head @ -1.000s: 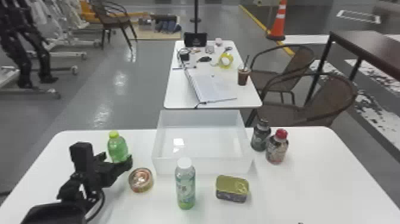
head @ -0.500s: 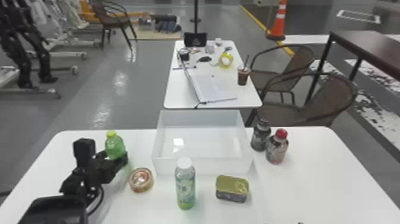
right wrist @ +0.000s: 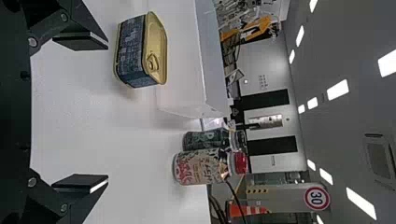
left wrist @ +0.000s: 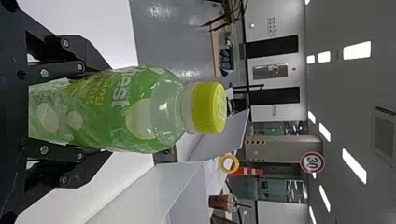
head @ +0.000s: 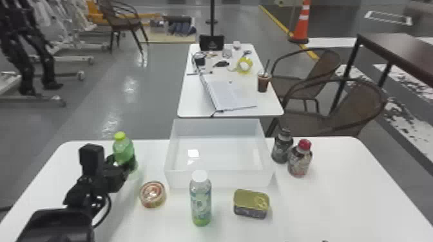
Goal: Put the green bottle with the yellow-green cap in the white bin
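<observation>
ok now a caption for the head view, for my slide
Left gripper holding the green bottle, to the left of the white bin.

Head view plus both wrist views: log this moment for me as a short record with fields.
target: green bottle, yellow-green cap on
left gripper: shut on the target's sides
right gripper: open, nothing between its fingers
destination: white bin, right of the target
target in bin: no
near side of bin: white-capped bottle, rectangular can
right of bin: dark bottle, red-capped bottle
</observation>
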